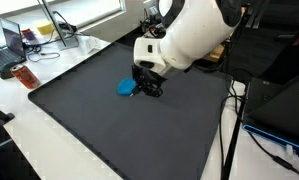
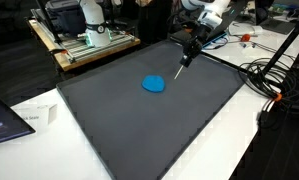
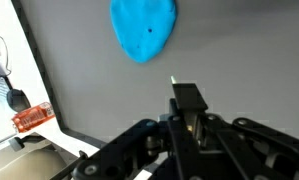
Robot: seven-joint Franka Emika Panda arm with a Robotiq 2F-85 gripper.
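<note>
Gripper (image 2: 190, 44) pressed together, pinching a thin stick (image 2: 183, 62) that points down at the dark mat (image 2: 109, 120); can't tell if the tip touches the mat. The blue blob (image 2: 154, 84) lies flat near the mat's middle, just beside the stick tip and apart from it. Wrist view shows a small dark dot on it. Farther off, an orange object (image 1: 26, 76) sits by a mat corner, with a laptop (image 1: 9, 40) beyond it.

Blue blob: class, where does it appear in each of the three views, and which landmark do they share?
Exterior view: blue blob left of centre, beside the end effector.
Exterior view: mid-mat, below-left of the held thin stick.
Wrist view: top centre.
Shared: dark mat.
</note>
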